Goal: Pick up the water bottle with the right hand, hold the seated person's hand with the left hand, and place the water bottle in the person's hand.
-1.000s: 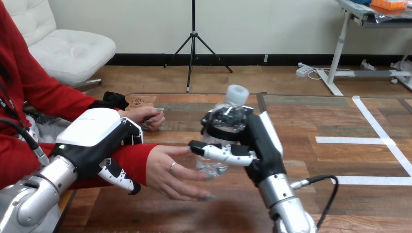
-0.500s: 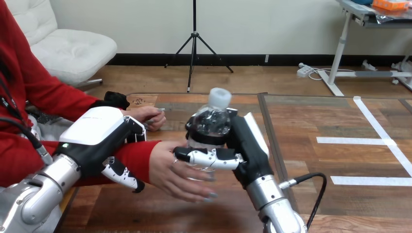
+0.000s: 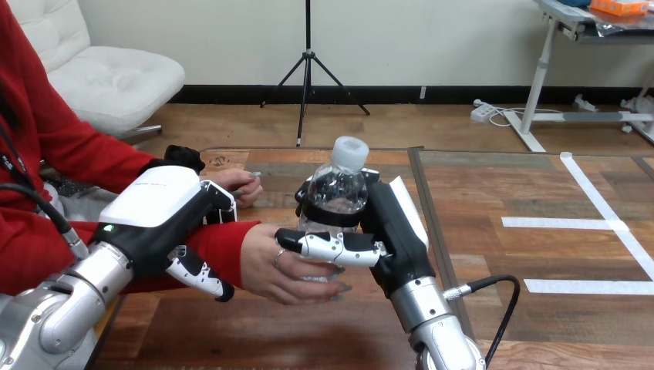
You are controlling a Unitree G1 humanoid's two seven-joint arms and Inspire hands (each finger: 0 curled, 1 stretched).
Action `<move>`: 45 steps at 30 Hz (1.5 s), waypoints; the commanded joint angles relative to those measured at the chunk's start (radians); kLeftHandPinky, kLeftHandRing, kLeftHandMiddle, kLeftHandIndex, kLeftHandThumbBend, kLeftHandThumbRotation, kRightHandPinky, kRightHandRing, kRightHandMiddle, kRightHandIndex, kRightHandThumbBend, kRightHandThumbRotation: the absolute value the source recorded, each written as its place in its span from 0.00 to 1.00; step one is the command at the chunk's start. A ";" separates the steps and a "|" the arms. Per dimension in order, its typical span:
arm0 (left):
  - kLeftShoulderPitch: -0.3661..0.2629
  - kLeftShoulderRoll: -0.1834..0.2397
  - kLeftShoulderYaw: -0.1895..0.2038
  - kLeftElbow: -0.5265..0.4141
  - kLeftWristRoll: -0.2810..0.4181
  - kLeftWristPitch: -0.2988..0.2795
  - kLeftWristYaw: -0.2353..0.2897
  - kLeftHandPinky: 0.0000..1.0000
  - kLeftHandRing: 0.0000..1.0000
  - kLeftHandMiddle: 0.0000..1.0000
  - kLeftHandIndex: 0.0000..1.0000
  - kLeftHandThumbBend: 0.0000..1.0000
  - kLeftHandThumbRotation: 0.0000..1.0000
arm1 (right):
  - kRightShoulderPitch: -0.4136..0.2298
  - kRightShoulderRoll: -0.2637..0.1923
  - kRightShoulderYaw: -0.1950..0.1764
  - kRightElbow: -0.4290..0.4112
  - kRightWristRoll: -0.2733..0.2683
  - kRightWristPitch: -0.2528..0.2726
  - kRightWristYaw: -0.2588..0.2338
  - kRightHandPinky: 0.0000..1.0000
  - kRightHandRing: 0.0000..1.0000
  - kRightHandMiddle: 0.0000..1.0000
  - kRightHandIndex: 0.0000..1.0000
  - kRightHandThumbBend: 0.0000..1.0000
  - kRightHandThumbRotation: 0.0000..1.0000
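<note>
Black with white shells, the right robot hand [image 3: 395, 231] is closed round the clear water bottle [image 3: 337, 193], its fingers wrapped about the bottle's middle and its thumb [image 3: 324, 245] laid across the near face lower down. The water bottle stands upright with its white cap [image 3: 348, 151] on top, lifted off the worktop [image 3: 308, 335] and at the view's centre. Its base sits in the person's hand [image 3: 266, 266], which comes in from the left, cupped, with fingers curling up under and round the bottom, so both that hand and the right robot hand are on the bottle. Just left of it, the left robot hand [image 3: 158, 212] lies over the person's wrist in its red sleeve [image 3: 224, 243], fingers [image 3: 197, 274] curled down round the far side of the wrist and clasping it. Behind the left robot hand, the person's other hand [image 3: 231, 185] rests near the worktop's far edge, apart from the bottle.
</note>
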 commanded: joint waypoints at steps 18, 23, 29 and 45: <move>-0.119 -0.055 -0.009 -0.044 -0.012 -0.049 0.028 0.26 0.30 0.35 0.36 0.97 0.00 | 0.027 0.106 0.081 -0.141 -0.025 0.029 -0.081 0.28 0.33 0.41 0.43 0.83 0.00; -0.121 -0.060 -0.009 -0.037 -0.019 -0.062 0.032 0.26 0.29 0.35 0.36 0.98 0.00 | 0.031 0.102 0.088 -0.148 -0.018 0.035 -0.081 0.28 0.34 0.42 0.43 0.84 0.00; -0.120 -0.066 -0.009 -0.043 -0.021 -0.055 0.025 0.25 0.29 0.35 0.36 0.98 0.00 | 0.030 0.099 0.094 -0.150 -0.008 0.035 -0.080 0.29 0.35 0.42 0.43 0.83 0.00; -0.117 -0.077 -0.008 -0.042 -0.017 -0.055 0.029 0.25 0.29 0.35 0.36 0.97 0.00 | 0.026 0.099 0.092 -0.150 0.007 0.043 -0.083 0.30 0.35 0.43 0.43 0.82 0.00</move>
